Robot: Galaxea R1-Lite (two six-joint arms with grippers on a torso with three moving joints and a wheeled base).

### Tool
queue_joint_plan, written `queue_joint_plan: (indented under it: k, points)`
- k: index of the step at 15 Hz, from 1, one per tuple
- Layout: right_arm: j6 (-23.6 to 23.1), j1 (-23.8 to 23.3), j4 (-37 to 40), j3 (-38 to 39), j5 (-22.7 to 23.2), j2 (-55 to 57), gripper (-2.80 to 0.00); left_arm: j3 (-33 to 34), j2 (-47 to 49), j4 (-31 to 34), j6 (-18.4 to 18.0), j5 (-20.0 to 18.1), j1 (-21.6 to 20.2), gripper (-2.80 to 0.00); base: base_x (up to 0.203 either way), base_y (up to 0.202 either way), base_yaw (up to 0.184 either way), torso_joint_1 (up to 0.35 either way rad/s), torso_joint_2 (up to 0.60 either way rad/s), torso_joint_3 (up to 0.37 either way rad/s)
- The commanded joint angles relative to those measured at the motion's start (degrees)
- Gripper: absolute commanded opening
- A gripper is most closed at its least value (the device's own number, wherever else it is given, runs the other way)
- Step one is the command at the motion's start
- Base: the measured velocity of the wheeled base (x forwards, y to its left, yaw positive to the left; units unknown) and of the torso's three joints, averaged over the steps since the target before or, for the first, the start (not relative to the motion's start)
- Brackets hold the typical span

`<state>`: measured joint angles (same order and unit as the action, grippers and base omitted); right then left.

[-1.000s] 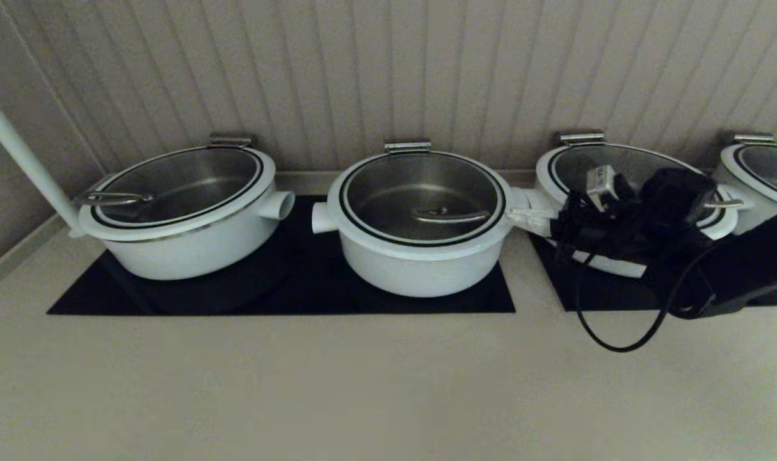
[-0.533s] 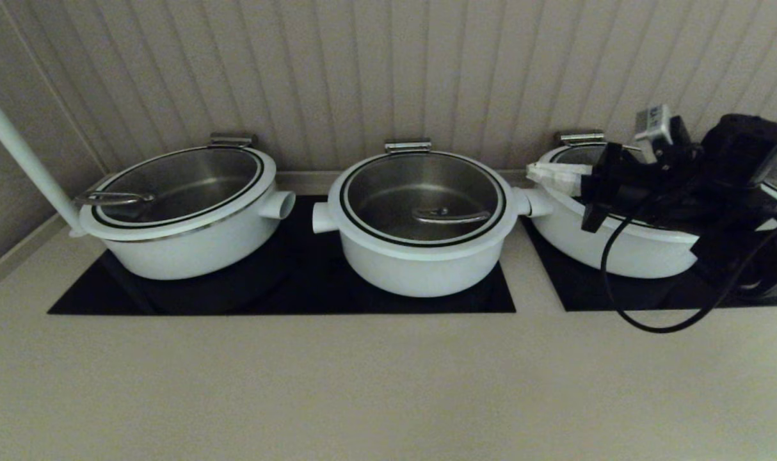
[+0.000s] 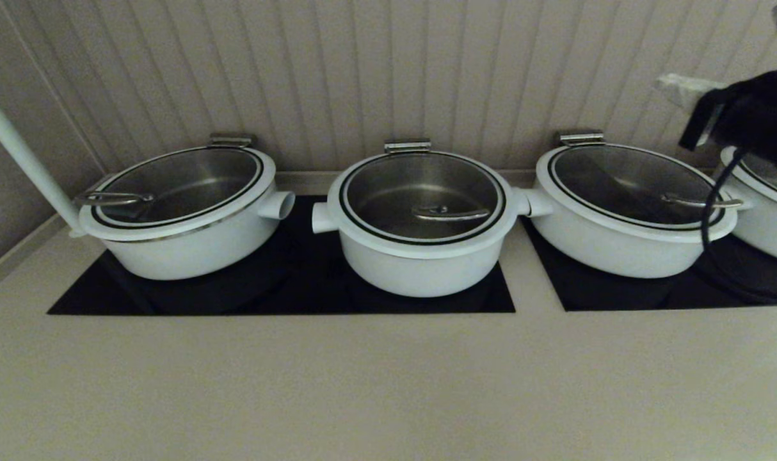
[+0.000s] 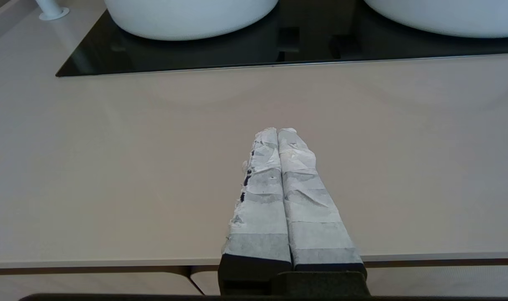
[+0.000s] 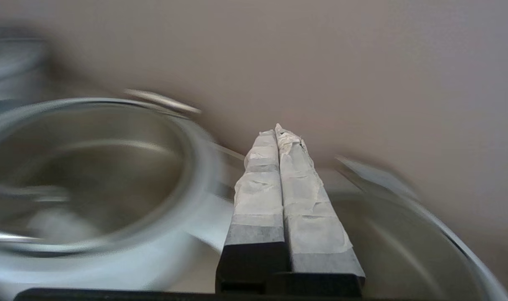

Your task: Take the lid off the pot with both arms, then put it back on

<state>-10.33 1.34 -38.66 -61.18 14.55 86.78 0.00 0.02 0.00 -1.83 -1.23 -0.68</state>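
The pot (image 3: 420, 272) is the middle white one, on a black cooktop (image 3: 286, 282). The lid (image 3: 422, 192) sits closed on it, its steel bar handle (image 3: 449, 214) near the middle of the glass. My right gripper (image 3: 673, 83) is shut and empty, high at the far right, well away from the pot; in the right wrist view (image 5: 279, 129) it hangs above the gap between two other pots. My left gripper (image 4: 278, 130) is shut and empty, low over the bare counter near its front edge, out of the head view. The pot's lower wall (image 4: 446, 19) lies far ahead of it.
Similar white pots with lids stand to the left (image 3: 177, 218), the right (image 3: 625, 211) and the far right (image 3: 766, 192). A second black cooktop (image 3: 619, 294) lies under the right ones. A white pole (image 3: 24, 160) rises at the far left. The ribbed wall stands close behind.
My right gripper has risen from beside the pot's right handle and swung up and to the right, to the top right corner. The lid and pots have not moved.
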Motion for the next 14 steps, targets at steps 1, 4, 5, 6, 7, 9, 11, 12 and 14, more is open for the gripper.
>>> queue_joint_plan:
  k: [1, 4, 5, 6, 7, 9, 11, 12, 14]
  points:
    - [1.5, -4.2, 2.7, 7.3, -5.0, -11.7, -2.8, 0.0, 0.0, 0.0, 0.0, 0.0, 0.0, -2.8, 0.0, 0.0, 0.0, 0.0, 0.0, 0.0]
    - [4.3, -6.8, 3.8, 25.8, -5.8, -24.9, -2.8, 0.0, 0.0, 0.0, 0.0, 0.0, 0.0, -2.8, 0.0, 0.0, 0.0, 0.0, 0.0, 0.0]
    - [4.9, -7.1, 3.9, 32.4, -5.8, -29.9, -2.8, 0.0, 0.0, 0.0, 0.0, 0.0, 0.0, -2.8, 0.0, 0.0, 0.0, 0.0, 0.0, 0.0]
    - [5.3, -7.3, 4.1, 38.9, -5.4, -35.2, -2.8, 0.0, 0.0, 0.0, 0.0, 0.0, 0.0, -2.8, 0.0, 0.0, 0.0, 0.0, 0.0, 0.0]
    - [5.7, -7.4, 4.2, 44.4, -4.4, -39.7, -2.8, 0.0, 0.0, 0.0, 0.0, 0.0, 0.0, -2.8, 0.0, 0.0, 0.0, 0.0, 0.0, 0.0]
    - [6.0, -7.6, 4.9, 53.7, -1.8, -48.3, -2.8, 0.0, 0.0, 0.0, 0.0, 0.0, 0.0, -2.8, 0.0, 0.0, 0.0, 0.0, 0.0, 0.0]
    - [5.0, -7.8, 8.9, 58.4, -0.9, -56.6, -2.8, 0.0, 0.0, 0.0, 0.0, 0.0, 0.0, -2.8, 0.0, 0.0, 0.0, 0.0, 0.0, 0.0]
    - [4.3, -7.8, 13.7, 59.3, -1.0, -62.1, -2.8, 0.0, 0.0, 0.0, 0.0, 0.0, 0.0, -2.8, 0.0, 0.0, 0.0, 0.0, 0.0, 0.0]
    - [2.0, -7.8, 22.5, 60.1, -4.1, -70.3, -2.8, 0.0, 0.0, 0.0, 0.0, 0.0, 0.0, -2.8, 0.0, 0.0, 0.0, 0.0, 0.0, 0.0]
